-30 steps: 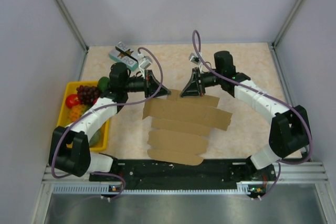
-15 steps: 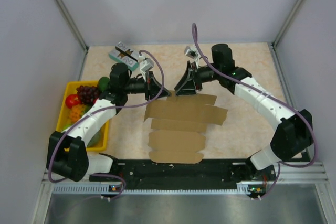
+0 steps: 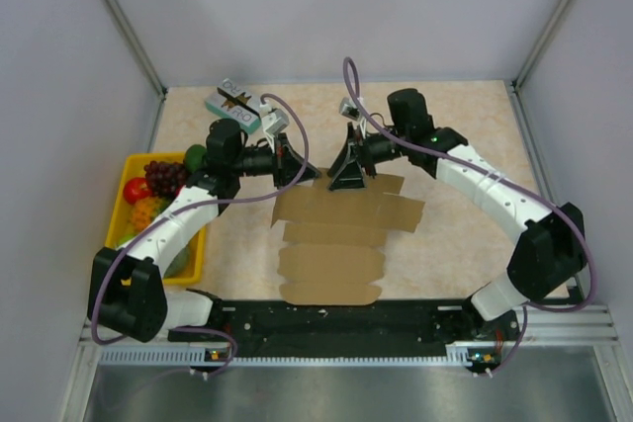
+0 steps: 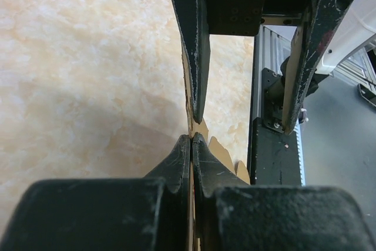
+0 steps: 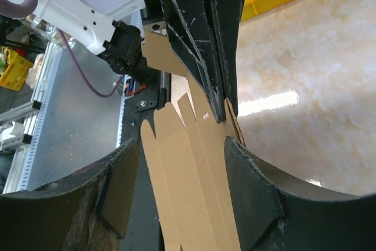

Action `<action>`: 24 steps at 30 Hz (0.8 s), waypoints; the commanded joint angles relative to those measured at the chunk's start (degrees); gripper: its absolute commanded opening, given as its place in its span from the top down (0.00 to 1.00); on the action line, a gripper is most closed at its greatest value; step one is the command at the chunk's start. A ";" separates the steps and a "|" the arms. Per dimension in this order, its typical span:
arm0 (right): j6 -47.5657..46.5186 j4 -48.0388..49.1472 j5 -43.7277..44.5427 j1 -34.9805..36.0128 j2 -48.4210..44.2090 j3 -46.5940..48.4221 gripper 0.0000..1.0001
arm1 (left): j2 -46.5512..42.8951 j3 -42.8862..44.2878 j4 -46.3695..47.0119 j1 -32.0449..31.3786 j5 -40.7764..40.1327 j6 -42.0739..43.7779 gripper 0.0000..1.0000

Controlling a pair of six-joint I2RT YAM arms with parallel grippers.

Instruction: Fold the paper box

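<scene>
The paper box [image 3: 336, 234] is a flat brown cardboard sheet with tabs, stretching from mid-table toward the arm bases. My left gripper [image 3: 313, 177] is shut on its far edge; the left wrist view shows the thin edge [image 4: 204, 131] pinched between the two closed pads of the left gripper [image 4: 192, 138]. My right gripper [image 3: 346, 175] sits just right of it at the same far edge. In the right wrist view the right gripper [image 5: 179, 148] stands open, with the sheet [image 5: 191, 192] passing between its fingers untouched by either.
A yellow tray [image 3: 124, 207] of fruit sits along the table's left side. A small teal-and-white printed box [image 3: 235, 104] lies at the back left. The black base rail [image 3: 346, 318] runs along the near edge under the sheet's end.
The right gripper has opened and let go of the sheet's far edge, and has shifted left toward the left gripper. The left gripper stays shut on the sheet.
</scene>
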 commanded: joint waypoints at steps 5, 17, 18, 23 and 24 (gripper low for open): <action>-6.10 -6.04 6.19 -0.86 -1.28 5.88 0.37 | -3.07 2.88 0.36 -0.31 4.73 1.78 1.00; -7.68 -9.65 7.86 -1.38 0.73 9.31 0.35 | -2.54 3.66 -0.96 -0.31 5.87 2.66 1.00; -7.94 -9.73 7.51 -1.30 1.43 9.40 0.37 | -2.45 3.84 -0.96 -0.31 5.88 2.49 1.00; -9.79 -10.08 4.08 0.99 3.11 7.99 0.45 | -2.80 4.02 -0.43 -0.31 5.35 2.40 1.00; -9.88 -10.00 2.34 1.34 3.63 7.99 0.50 | -2.80 4.02 -0.08 -0.31 5.09 2.23 1.00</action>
